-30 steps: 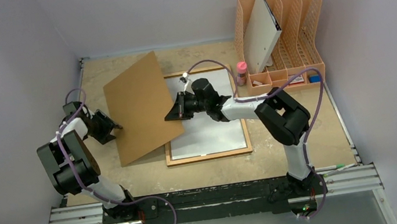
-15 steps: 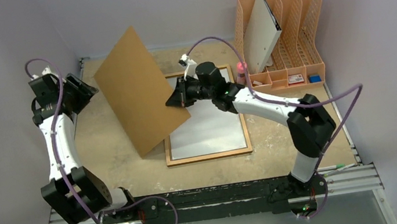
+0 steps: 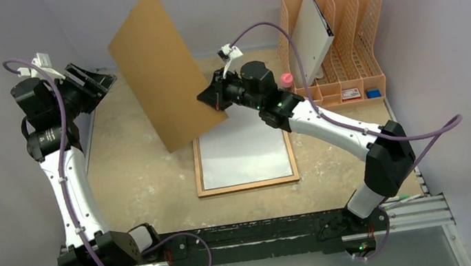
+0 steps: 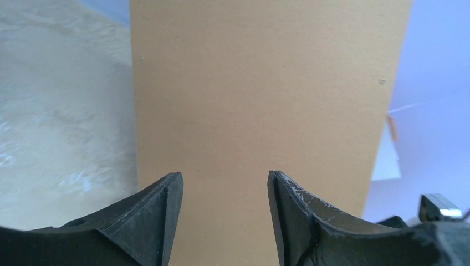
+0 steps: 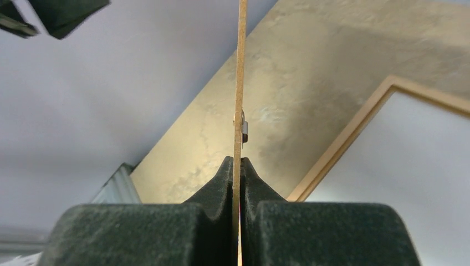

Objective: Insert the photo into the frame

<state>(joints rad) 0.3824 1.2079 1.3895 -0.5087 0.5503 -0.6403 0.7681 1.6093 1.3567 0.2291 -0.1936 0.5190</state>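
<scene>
**Ana:** Why is the brown board (image 3: 164, 66) up in the air?
**Ben:** The right gripper (image 5: 236, 163) pinches its edge tight and tips it up over the frame's (image 3: 248, 185) far left corner. I think that leaves the frame open for the photo.
**Ana:** And the left gripper (image 4: 224, 183)?
**Ben:** Its jaws are spread, holding nothing, well to the left of the frame.
**Ana:** Where is the photo?
**Ben:** I see no plant picture. A pale sheet (image 3: 309, 35) stands in the orange rack (image 3: 372, 23) to the right of the frame. Maybe that's it.
**Ana:** What does the right wrist view add?
**Ben:** A tiny metal clip (image 5: 243, 128) on the board. The top view misses it.
</scene>
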